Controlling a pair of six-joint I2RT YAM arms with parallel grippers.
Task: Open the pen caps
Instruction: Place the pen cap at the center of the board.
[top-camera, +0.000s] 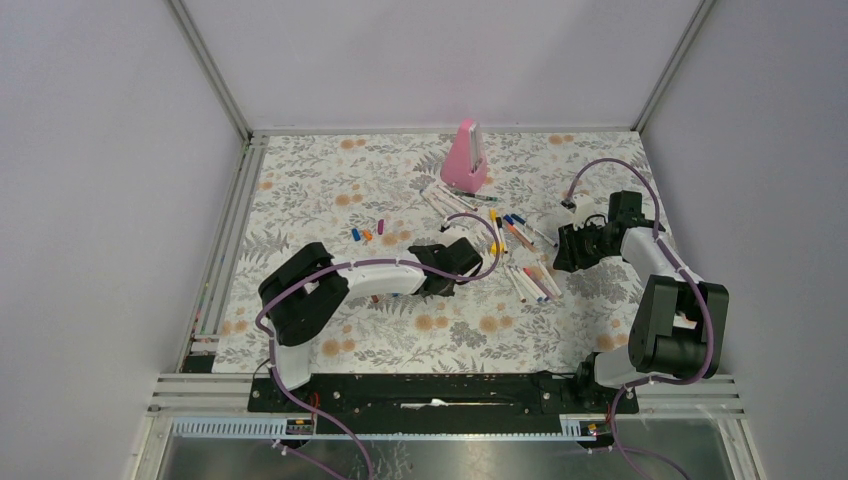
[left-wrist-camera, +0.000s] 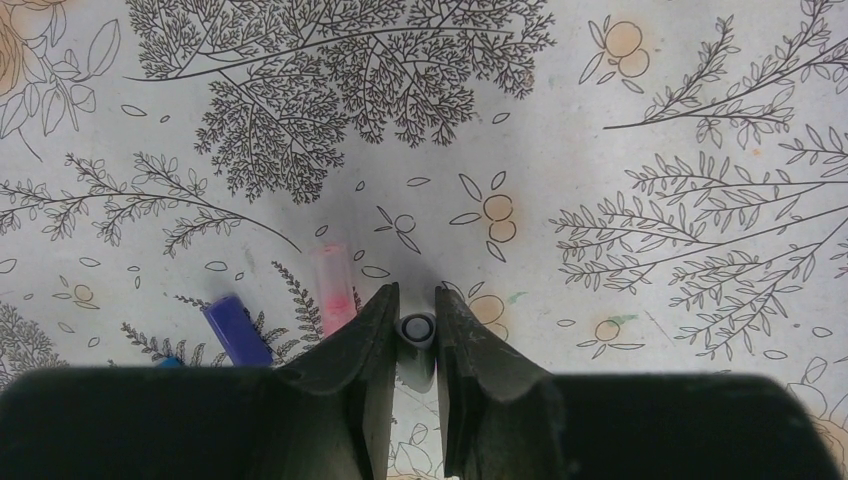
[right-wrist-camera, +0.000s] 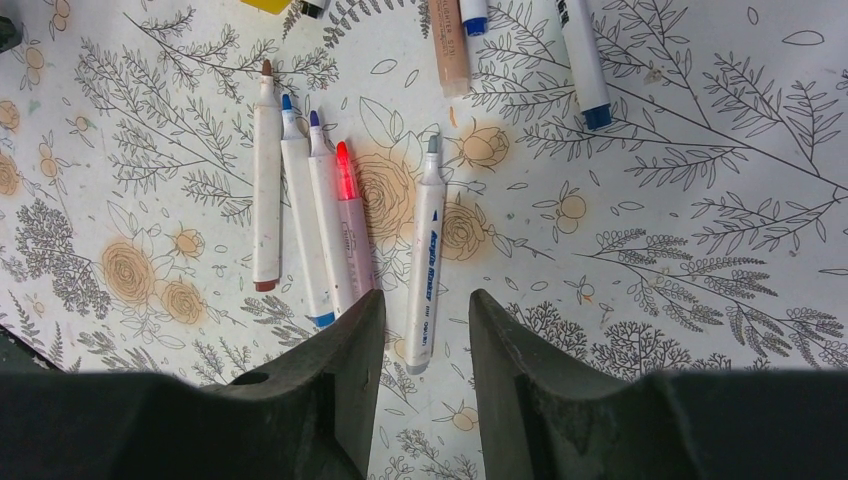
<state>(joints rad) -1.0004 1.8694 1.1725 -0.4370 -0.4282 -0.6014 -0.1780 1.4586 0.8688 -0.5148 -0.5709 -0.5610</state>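
Note:
My left gripper (left-wrist-camera: 416, 294) is opening around a small grey pen cap (left-wrist-camera: 417, 331), seen end-on between the fingers just above the cloth. A blue cap (left-wrist-camera: 236, 330) and a pale pink cap (left-wrist-camera: 332, 284) lie just left of it. In the top view the left gripper (top-camera: 446, 266) is mid-table, with several loose caps (top-camera: 367, 234) to its left. My right gripper (right-wrist-camera: 427, 298) is open and empty, low over an uncapped grey-tipped marker (right-wrist-camera: 426, 250). Uncapped brown (right-wrist-camera: 265, 190), blue (right-wrist-camera: 300, 215) and red (right-wrist-camera: 352, 225) markers lie beside it.
A tall pink wedge (top-camera: 466, 157) stands at the back centre. A spread of white markers (top-camera: 520, 255) lies between the two grippers, and the right gripper (top-camera: 566, 250) sits at its right edge. Capped markers (right-wrist-camera: 583, 60) lie farther ahead of the right gripper. The floral cloth (top-camera: 330, 180) covers the table.

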